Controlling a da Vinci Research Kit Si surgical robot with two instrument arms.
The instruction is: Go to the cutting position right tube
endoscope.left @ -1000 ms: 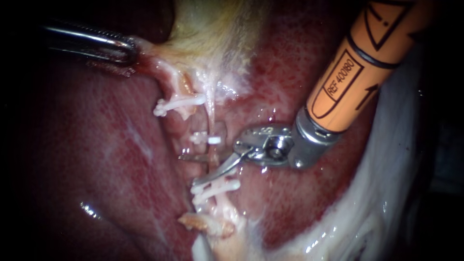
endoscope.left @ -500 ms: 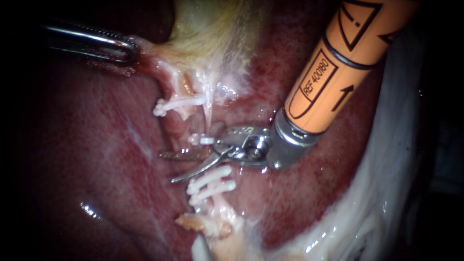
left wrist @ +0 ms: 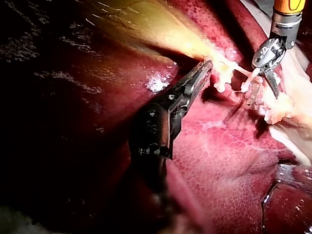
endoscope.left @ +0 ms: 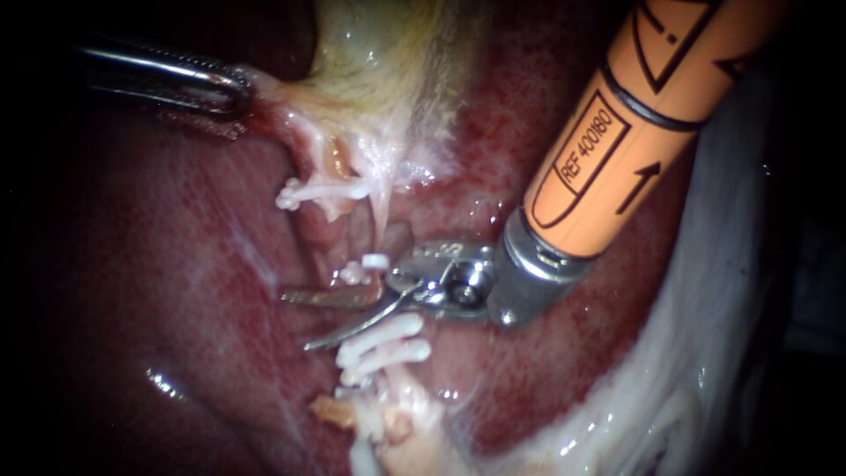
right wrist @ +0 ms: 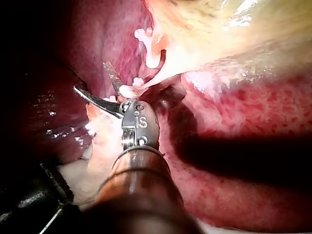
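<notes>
Right tube point(endoscope.left: 381, 216): thin pale strand, drops from gallbladder point(endoscope.left: 388, 70) to small clip point(endoscope.left: 375, 262), then on toward clip pair point(endoscope.left: 383, 339) lower down. Right instrument point(endoscope.left: 295, 321) blades open, spread across tube line between small clip and clip pair (contact with tube: can't tell). Its orange shaft point(endoscope.left: 617, 150) carries black printed label and arrow. Left instrument point(endoscope.left: 231, 92) jaws clamped on gallbladder edge, upper left. Left clip point(endoscope.left: 322, 189) sits beside tube. Liver point(endoscope.left: 176, 291) all round.

Mottled red liver point(endoscope.left: 159, 291) (wet, glistening), pale yellowish gallbladder point(endoscope.left: 388, 79) resting on it, white clips point(endoscope.left: 383, 339) just below
</notes>
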